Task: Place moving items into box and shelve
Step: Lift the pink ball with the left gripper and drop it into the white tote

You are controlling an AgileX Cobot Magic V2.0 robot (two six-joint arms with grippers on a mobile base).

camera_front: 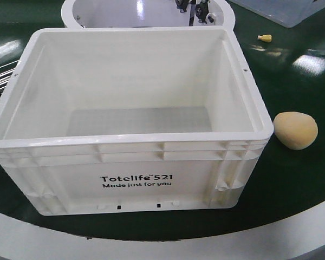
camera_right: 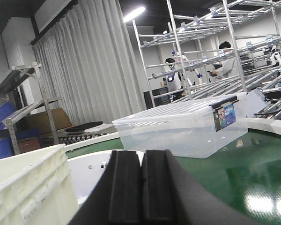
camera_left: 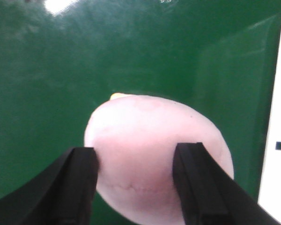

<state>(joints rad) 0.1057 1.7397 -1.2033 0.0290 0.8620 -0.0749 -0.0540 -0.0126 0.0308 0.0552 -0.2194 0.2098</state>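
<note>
Pink lump: a pinkish lump (camera_left: 152, 119) fills the lower middle of the left wrist view. It lies on the green surface (camera_left: 47, 70), outside the crate, and the front view does not show it.
Tan lump: a tan lump (camera_front: 295, 130) sits on the green surface at the right edge of the front view, just beside the crate's right wall and untouched.
Crate: the white crate (camera_front: 130, 138) takes up the centre of the front view, open-topped with nothing inside. Its wall runs down the right edge of the left wrist view, near the pink lump.
Left gripper: the left gripper (camera_left: 136, 152) has its jaws apart, straddling the pink lump. The lump looks wider than the gap, so it probably lies just beyond the tips. Contact cannot be confirmed.
Right gripper: the right gripper (camera_right: 141, 154) has its fingers pressed together on nothing, low in its own view and aimed past the crate toward a clear tub (camera_right: 187, 126).
Progress: judged early, since neither lump is in the crate.
Risk, grip: the lump is smooth and rounded, so an off-centre or shallow pinch could squirt it sideways or set it rolling.
Risk, lift: the crate wall is close, so a low carry might clip the rim and knock the lump loose.
Risk, surface: the task calls the items moving, so a late closure could miss.
</note>
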